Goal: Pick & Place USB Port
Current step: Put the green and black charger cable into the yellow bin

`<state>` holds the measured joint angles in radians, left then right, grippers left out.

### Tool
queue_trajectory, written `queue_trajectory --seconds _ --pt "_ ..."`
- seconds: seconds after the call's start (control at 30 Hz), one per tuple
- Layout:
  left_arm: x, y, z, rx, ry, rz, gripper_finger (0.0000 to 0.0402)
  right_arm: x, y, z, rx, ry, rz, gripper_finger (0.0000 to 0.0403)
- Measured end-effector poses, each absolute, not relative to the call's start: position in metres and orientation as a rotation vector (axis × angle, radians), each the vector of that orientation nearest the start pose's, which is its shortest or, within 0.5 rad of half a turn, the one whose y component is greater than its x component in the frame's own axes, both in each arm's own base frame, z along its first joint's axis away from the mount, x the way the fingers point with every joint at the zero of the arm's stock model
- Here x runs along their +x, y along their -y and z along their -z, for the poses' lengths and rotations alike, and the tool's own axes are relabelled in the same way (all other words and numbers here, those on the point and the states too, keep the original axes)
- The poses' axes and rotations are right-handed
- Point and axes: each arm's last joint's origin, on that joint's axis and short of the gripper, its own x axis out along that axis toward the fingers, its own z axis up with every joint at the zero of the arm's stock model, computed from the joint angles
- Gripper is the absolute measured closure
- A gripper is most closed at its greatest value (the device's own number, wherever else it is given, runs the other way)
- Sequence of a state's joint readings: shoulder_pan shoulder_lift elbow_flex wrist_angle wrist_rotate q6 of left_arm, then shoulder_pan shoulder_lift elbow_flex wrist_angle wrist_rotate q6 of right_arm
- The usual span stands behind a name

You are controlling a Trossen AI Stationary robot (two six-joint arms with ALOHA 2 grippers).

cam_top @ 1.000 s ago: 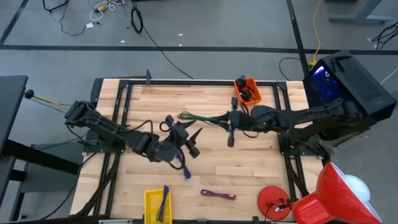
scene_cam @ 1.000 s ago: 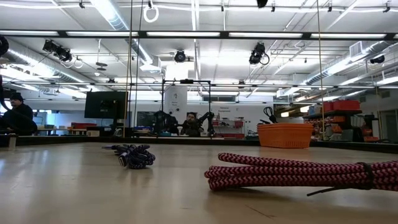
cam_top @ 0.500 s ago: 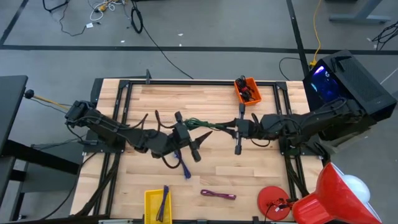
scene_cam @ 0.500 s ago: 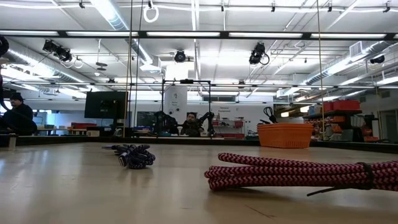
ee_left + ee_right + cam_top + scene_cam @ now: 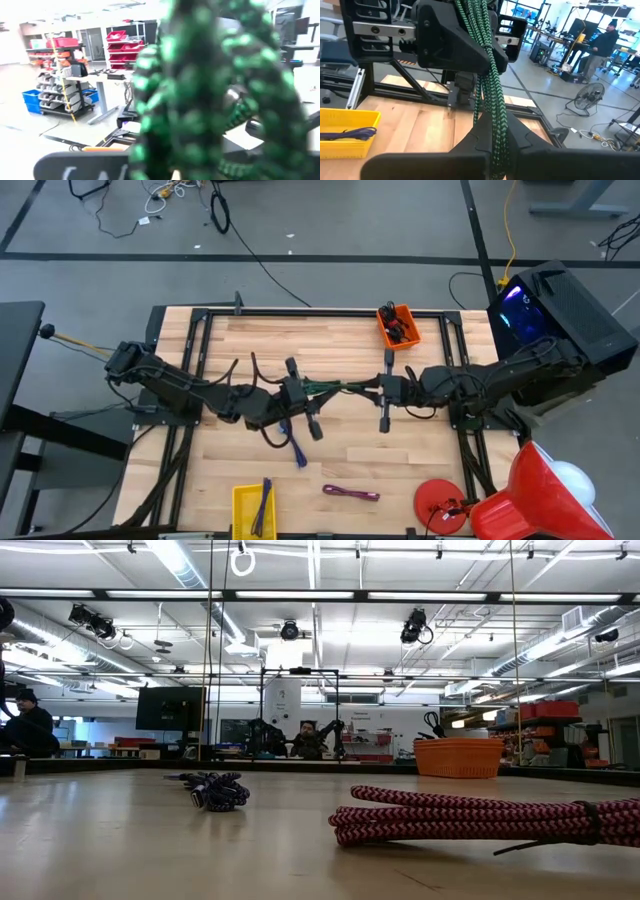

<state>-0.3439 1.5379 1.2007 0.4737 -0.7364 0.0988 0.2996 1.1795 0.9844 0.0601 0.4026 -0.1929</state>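
1. Green cable (image 5: pixel 335 387) hangs in the air above the middle of the tabletop (image 5: pixel 330 340), stretched level between the two hands.
2. Left hand (image 5: pixel 297 390) sits left of centre, pinching the cable's left end; in the left wrist view the green-and-black braid (image 5: pixel 200 95) fills most of the picture, right against the camera.
3. Just below the left hand a purple cable (image 5: pixel 294 444) lies on the wood; in the low view it shows as a dark bundle (image 5: pixel 215 790) further back.
4. At the near edge, left of centre, a yellow bin (image 5: pixel 256 508) holds another purple cable; the right wrist view shows the same bin (image 5: pixel 345 131) with the cable in it.
5. A pink braided cable (image 5: pixel 350 494) lies right of the bin; in the low view it sits closest to the camera (image 5: pixel 480 820).
6. Right hand (image 5: pixel 383 392) is right of centre, pressed on the green cable's right end; the right wrist view shows the strands (image 5: pixel 490 95) running from between its fingers to the left hand (image 5: pixel 452 42) opposite.
7. An orange bin (image 5: pixel 397 325) stands at the far edge, and a red disc (image 5: pixel 440 502) lies at the near right corner.
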Motion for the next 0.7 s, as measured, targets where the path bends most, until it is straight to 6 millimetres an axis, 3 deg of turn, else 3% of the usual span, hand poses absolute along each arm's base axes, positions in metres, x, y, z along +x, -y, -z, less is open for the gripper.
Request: queue_trajectory --seconds 0.27,0.47,0.7 --pt "0.335 0.104 -0.353 0.041 0.077 -0.407 0.0370 0.257 -0.067 -0.344 -0.245 -0.152 0.094 0.0385" --pt "0.331 0.116 -0.350 0.089 0.039 -0.454 0.0370 0.256 -0.067 -0.342 -0.254 -0.177 0.090 0.0353" --pt "0.314 0.143 -0.337 0.152 -0.082 -0.545 0.0370 0.248 -0.061 -0.340 -0.250 -0.238 0.192 0.0308"
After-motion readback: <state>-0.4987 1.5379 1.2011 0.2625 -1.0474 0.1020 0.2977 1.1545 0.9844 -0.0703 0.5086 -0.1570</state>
